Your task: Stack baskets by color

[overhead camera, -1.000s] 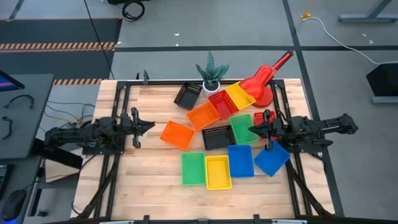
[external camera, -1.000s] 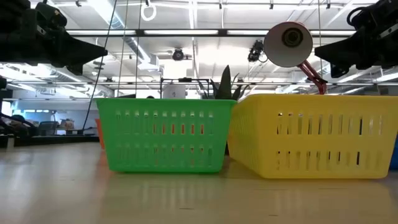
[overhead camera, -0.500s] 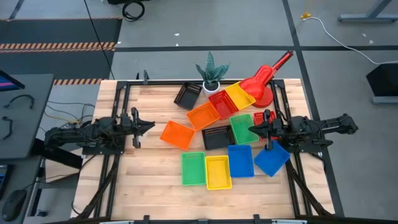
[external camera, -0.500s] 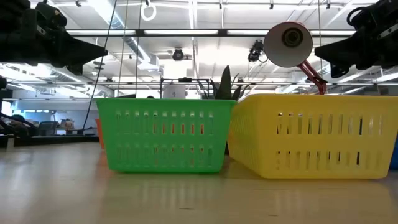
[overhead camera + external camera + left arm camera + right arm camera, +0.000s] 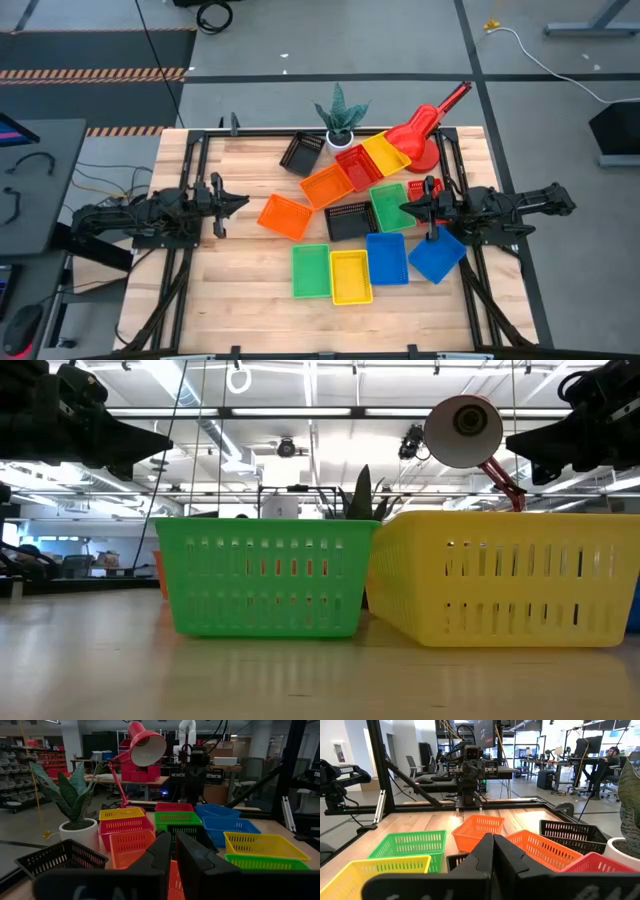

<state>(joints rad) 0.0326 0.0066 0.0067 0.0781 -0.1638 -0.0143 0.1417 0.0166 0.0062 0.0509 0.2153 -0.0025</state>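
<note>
Several mesh baskets lie scattered flat on the wooden table. Toward the far edge are a black one (image 5: 301, 153), a red one (image 5: 358, 165) and a yellow one (image 5: 386, 153). In the middle are two orange (image 5: 327, 186) (image 5: 284, 216), a black (image 5: 351, 220) and a green (image 5: 391, 207). Nearer the front are two blue (image 5: 386, 257) (image 5: 437, 256), a green (image 5: 311, 271) and a yellow (image 5: 351, 277). My left gripper (image 5: 243, 201) hovers shut and level at the table's left. My right gripper (image 5: 403, 209) hovers shut at the right, above the green basket's edge. Neither holds anything.
A red desk lamp (image 5: 425, 128) and a potted plant (image 5: 340, 120) stand at the table's far edge, behind the baskets. A small red basket (image 5: 418, 189) lies partly under my right arm. Bare wood (image 5: 230, 280) shows at the front left.
</note>
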